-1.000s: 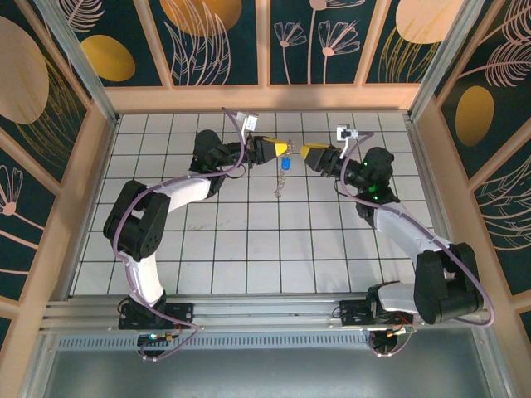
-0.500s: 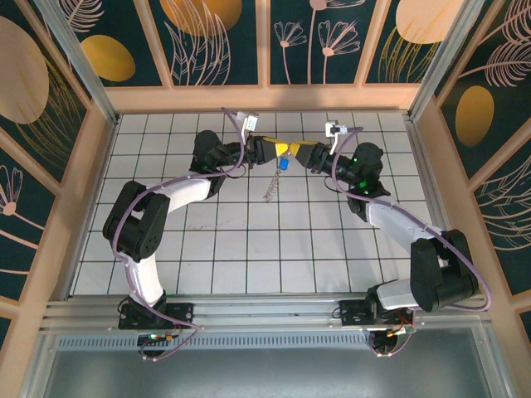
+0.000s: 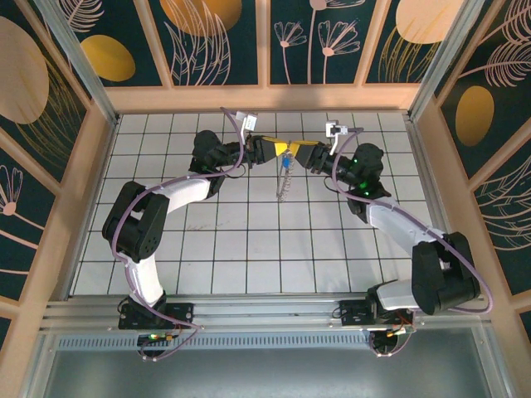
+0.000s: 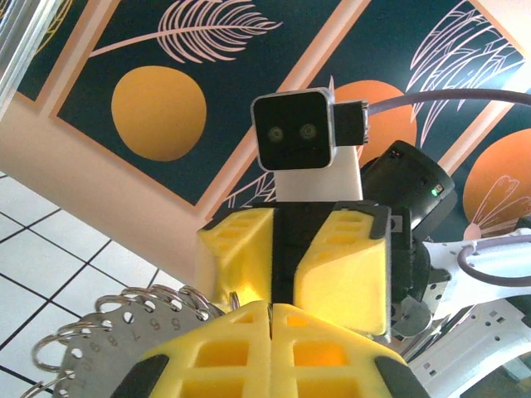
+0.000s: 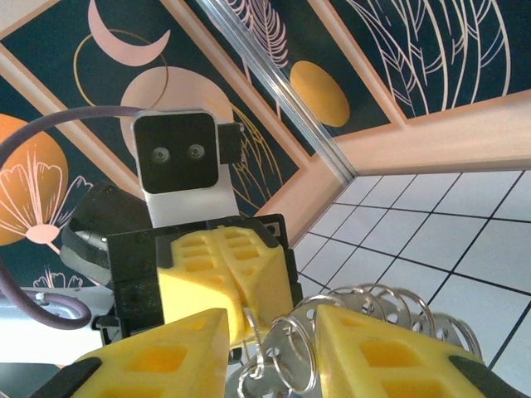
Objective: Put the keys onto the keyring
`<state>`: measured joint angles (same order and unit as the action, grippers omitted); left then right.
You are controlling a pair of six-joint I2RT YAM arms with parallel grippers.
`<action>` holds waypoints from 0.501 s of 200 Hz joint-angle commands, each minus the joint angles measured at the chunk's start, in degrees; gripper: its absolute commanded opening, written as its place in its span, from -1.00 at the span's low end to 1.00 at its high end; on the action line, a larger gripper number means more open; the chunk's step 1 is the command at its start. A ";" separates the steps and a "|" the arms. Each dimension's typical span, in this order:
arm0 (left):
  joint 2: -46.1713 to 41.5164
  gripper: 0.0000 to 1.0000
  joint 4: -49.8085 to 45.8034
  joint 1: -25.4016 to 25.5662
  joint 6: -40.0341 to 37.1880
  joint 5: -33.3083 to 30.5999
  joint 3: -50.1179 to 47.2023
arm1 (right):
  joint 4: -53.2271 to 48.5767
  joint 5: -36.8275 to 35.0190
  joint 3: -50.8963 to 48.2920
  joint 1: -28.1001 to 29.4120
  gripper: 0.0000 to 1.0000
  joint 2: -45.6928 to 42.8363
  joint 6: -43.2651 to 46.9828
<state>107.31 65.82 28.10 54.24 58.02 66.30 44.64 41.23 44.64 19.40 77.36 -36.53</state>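
High over the back of the table, my left gripper (image 3: 280, 149) is shut on the thin wire of the keyring (image 3: 284, 181), which hangs below it as a bunch of silvery pieces. A small blue key head (image 3: 286, 165) shows at the top of the bunch. My right gripper (image 3: 304, 152) faces the left one tip to tip. In the right wrist view its jaws (image 5: 274, 332) stand apart around the wire loops (image 5: 365, 307), not pressing on them. In the left wrist view my shut fingertips (image 4: 272, 311) pinch the wire, with numbered silvery tags (image 4: 108, 332) to their left.
White tiled floor (image 3: 249, 240) lies under both arms. Wooden walls with dark patterned panels (image 3: 274, 95) close the back and sides. An aluminium rail (image 3: 249, 311) runs along the near edge by the arm bases.
My right gripper has moved left until it meets the left gripper's tips, and its jaws now surround the ring loops. The hanging bunch has swung slightly. The left gripper stayed shut.
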 commanded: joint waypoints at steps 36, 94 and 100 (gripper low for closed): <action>-2.32 -1.00 3.30 0.34 -1.26 -0.45 0.05 | 0.29 -1.79 -1.66 0.27 -0.32 -4.41 0.68; -2.33 -1.00 3.19 0.38 -1.19 -0.45 0.32 | 2.69 -0.37 -1.42 0.89 -0.35 -1.94 -1.15; -2.34 -1.00 3.19 0.38 -1.23 -0.41 0.32 | 3.04 -0.36 -1.40 1.05 -0.36 -1.64 -1.35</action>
<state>107.31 65.82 28.10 54.08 58.02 66.30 44.56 40.12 43.59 19.62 74.56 -36.80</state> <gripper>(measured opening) 0.055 0.325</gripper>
